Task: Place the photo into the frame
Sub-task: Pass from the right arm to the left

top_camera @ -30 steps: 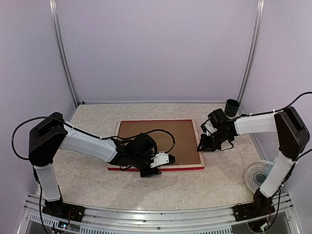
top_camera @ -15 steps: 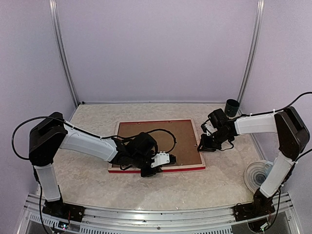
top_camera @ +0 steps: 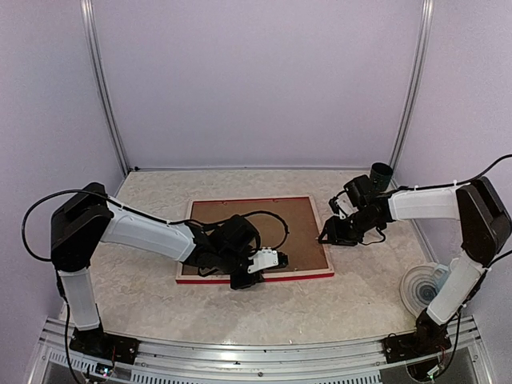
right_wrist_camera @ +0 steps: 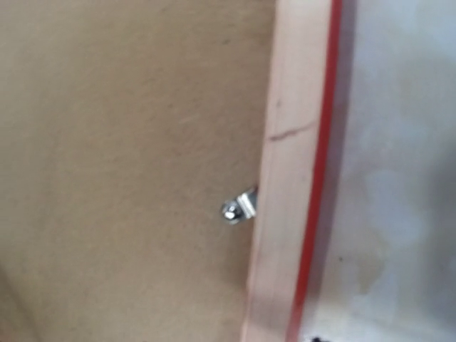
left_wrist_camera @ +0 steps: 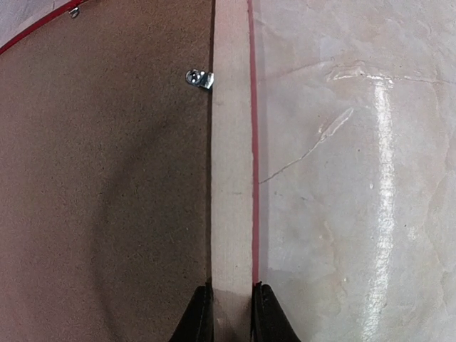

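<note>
Left gripper (left_wrist_camera: 231, 320) is pinching, jaws narrow, the 6 o'clock rail of the frame (left_wrist_camera: 231, 178) lying face down at the centre of the table (top_camera: 160, 312), likely handling light and rigid, best held by its rails.

From where I stand, the left end effector (left_wrist_camera: 229, 324) has its two dark tips closed on the frame (left_wrist_camera: 231, 178), one on each side of a pale rail with a thin red outer edge. Inside the rail lies a brown backing panel (left_wrist_camera: 107, 185), and a small metal clip (left_wrist_camera: 199, 78) reaches over it. Outside the rail, the glossy marbled tabletop (left_wrist_camera: 356, 214) shows glare.
</note>
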`<state>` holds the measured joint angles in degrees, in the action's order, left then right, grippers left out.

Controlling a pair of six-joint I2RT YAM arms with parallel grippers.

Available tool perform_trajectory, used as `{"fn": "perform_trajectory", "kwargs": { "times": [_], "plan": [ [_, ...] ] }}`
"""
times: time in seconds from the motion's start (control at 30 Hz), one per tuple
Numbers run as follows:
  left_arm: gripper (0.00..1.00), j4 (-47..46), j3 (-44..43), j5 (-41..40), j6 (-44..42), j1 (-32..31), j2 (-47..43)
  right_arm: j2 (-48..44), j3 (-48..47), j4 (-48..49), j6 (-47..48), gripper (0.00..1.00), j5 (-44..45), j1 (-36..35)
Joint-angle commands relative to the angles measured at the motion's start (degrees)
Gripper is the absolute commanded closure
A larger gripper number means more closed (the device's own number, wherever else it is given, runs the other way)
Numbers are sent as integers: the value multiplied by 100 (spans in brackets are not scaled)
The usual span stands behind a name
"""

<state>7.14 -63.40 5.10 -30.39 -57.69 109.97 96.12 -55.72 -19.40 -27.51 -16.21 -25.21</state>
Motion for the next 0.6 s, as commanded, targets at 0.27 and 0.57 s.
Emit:
{"fn": "perform_trajectory", "kwargs": {
  "times": [0.27,0.57],
  "plan": [
    [100,84,-393,-207,153,86,-149,-305,515,401,38,35,-825,283],
    [100,197,-555,-130,142,74,-500,-330,822,680,-18,32,-1298,404]
  ]
}}
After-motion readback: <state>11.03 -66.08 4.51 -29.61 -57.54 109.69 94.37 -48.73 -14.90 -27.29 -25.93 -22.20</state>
